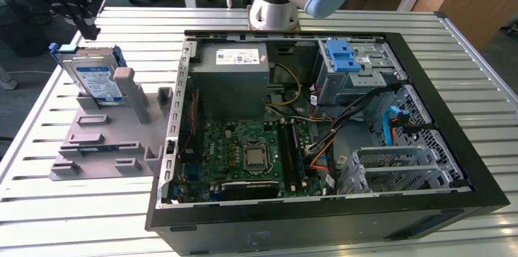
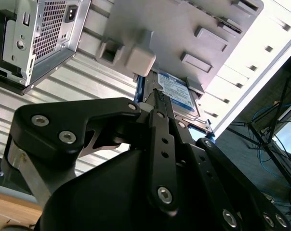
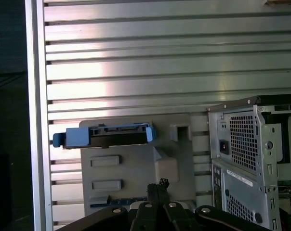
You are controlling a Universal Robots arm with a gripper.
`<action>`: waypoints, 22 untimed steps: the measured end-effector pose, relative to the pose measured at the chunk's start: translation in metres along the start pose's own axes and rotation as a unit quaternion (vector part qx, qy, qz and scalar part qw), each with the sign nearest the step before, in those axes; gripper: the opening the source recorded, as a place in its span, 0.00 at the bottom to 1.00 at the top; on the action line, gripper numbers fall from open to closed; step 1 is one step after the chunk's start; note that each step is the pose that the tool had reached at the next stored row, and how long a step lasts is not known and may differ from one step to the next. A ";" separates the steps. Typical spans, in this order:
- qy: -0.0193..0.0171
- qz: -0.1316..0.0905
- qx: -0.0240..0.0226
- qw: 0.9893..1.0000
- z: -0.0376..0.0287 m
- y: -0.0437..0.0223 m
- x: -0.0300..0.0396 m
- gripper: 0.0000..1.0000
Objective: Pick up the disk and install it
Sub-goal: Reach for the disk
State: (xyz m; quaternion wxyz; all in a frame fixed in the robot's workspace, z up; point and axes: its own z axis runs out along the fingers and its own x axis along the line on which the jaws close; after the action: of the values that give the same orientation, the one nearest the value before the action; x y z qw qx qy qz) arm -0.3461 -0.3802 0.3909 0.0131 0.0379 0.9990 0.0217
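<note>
Early stage, by my read: neither the pick-up nor the install is done.

The disk (image 1: 93,78) stands on edge in a grey holder (image 1: 97,130) on the slatted worktop (image 1: 81,220), at the exterior view's left of the open PC case (image 1: 324,226) and outside it; the blue bracket runs round its rim, label side facing the camera. In the first wrist view the disk (image 3: 104,136) shows edge-on, blue frame along it, seated at the far end of the holder (image 3: 136,163); in the second wrist view its label (image 2: 177,94) peeks out past the finger tips.

The tool (image 1: 89,31) hangs just above the disk's top edge — near, but apart from it as far as the exterior view shows; its fingers look closed together, or v. nearly so, with nothing between them. Both wrist views agree: the tips (image 3: 157,185) meet in a narrow point and the tool (image 2: 157,94) is empty.

Inside the case, the grey power supply (image 1: 235,75) sits at the back, the mainboard (image 1: 251,148) lies below it, and a drive cage with a blue latch (image 1: 344,57) is at the far corner on the exterior view's right; no silver drive seen in that cage — so the install is untouched, i.e. the whole job is left to do.
</note>
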 end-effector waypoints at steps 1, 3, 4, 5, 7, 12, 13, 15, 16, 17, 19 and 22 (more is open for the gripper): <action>0.000 0.000 0.000 1.000 0.0000 0.0000 0.0004 0.11; 0.000 0.000 0.000 1.000 0.0000 0.0000 0.0017 0.11; 0.000 0.000 0.000 1.000 -0.0001 0.0000 0.0025 0.11; 0.000 0.000 0.000 1.000 -0.0001 0.0000 0.0034 0.11; 0.000 0.000 0.000 1.000 -0.0001 0.0001 0.0055 0.11; 0.000 0.000 0.000 1.000 -0.0001 0.0006 0.0104 0.11; 0.000 0.000 0.000 1.000 -0.0001 0.0009 0.0115 0.11; 0.000 0.000 0.000 1.000 0.0000 0.0016 0.0139 0.11; 0.000 0.000 0.000 1.000 0.0000 0.0017 0.0147 0.11; 0.000 0.000 0.000 1.000 0.0000 0.0017 0.0149 0.11; 0.000 0.000 0.000 1.000 0.0000 0.0017 0.0150 0.11; 0.000 0.000 0.000 1.000 0.0000 0.0017 0.0151 0.11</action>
State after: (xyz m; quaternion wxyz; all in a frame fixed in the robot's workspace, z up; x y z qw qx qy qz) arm -0.3610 -0.3774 0.3906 0.0131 0.0379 0.9990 0.0217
